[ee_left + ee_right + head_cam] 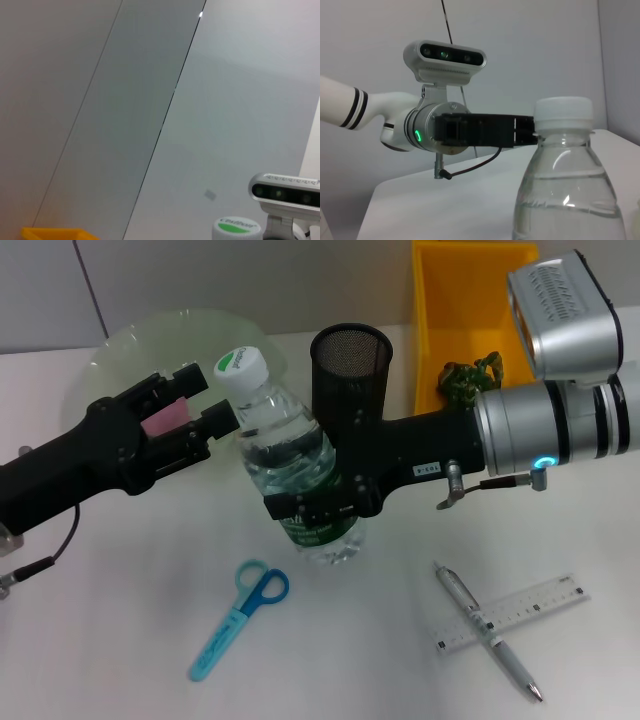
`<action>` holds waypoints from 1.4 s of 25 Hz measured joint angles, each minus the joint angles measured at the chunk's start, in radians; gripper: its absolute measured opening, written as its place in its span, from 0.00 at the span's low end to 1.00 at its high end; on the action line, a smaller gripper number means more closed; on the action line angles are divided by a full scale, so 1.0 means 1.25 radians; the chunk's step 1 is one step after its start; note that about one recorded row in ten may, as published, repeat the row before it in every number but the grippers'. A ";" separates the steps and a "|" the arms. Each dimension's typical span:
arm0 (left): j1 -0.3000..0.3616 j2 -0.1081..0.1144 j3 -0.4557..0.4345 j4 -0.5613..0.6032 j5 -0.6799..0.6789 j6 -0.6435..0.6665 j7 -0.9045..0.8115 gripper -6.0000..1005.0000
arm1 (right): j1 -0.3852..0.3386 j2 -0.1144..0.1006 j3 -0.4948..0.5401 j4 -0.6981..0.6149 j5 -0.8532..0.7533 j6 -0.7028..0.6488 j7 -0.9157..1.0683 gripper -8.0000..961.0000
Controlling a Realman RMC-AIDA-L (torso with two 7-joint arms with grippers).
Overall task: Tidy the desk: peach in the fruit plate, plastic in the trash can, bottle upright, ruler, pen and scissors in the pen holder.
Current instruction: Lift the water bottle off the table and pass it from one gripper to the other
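Head view: the bottle [300,465] is held tilted above the middle of the desk [120,640], cap up, just in front of the mesh pen holder [350,365]. The right gripper [320,505] is clamped round its lower body at the label. The left gripper [195,410] sits beside the neck, jaws apart, one finger touching or nearly touching the shoulder. To finish well, I judge the right jaws should first set the bottle upright on the desk, then part slowly and draw back level, so the bottle is not dragged or tipped toward the pen holder. The scissors [240,620] lie toward the desk's front edge; the pen [488,630] lies across the ruler [512,612] toward the front right corner. A yellow bin [430,320] stands at the back right, a pale green fruit plate [130,350] at the back left.

Left wrist view: the bottle cap [235,229], a corner of the yellow bin and the right arm's camera show, below a wall.

Right wrist view: the bottle's neck and cap [564,116] rise straight, with the left gripper just behind.
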 joint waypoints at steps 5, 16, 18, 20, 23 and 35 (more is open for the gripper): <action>-0.013 -0.001 0.006 -0.017 0.000 0.001 0.000 0.81 | 0.003 0.001 -0.001 0.015 0.001 0.006 -0.012 0.78; -0.024 -0.002 0.031 -0.032 -0.002 -0.004 0.030 0.81 | 0.021 0.002 -0.002 0.055 0.002 0.011 -0.030 0.78; -0.024 -0.003 0.031 -0.035 -0.005 -0.004 0.038 0.81 | 0.023 0.002 -0.002 0.059 0.002 0.014 -0.032 0.78; -0.024 -0.003 0.031 -0.037 -0.007 -0.004 0.040 0.81 | 0.025 0.002 -0.002 0.064 0.002 0.015 -0.034 0.78; -0.024 -0.004 0.031 -0.040 -0.010 -0.004 0.048 0.80 | 0.029 0.002 -0.002 0.073 0.002 0.017 -0.037 0.78; -0.024 -0.002 0.030 -0.041 -0.011 -0.008 0.053 0.61 | 0.032 0.002 -0.002 0.075 0.002 0.018 -0.038 0.79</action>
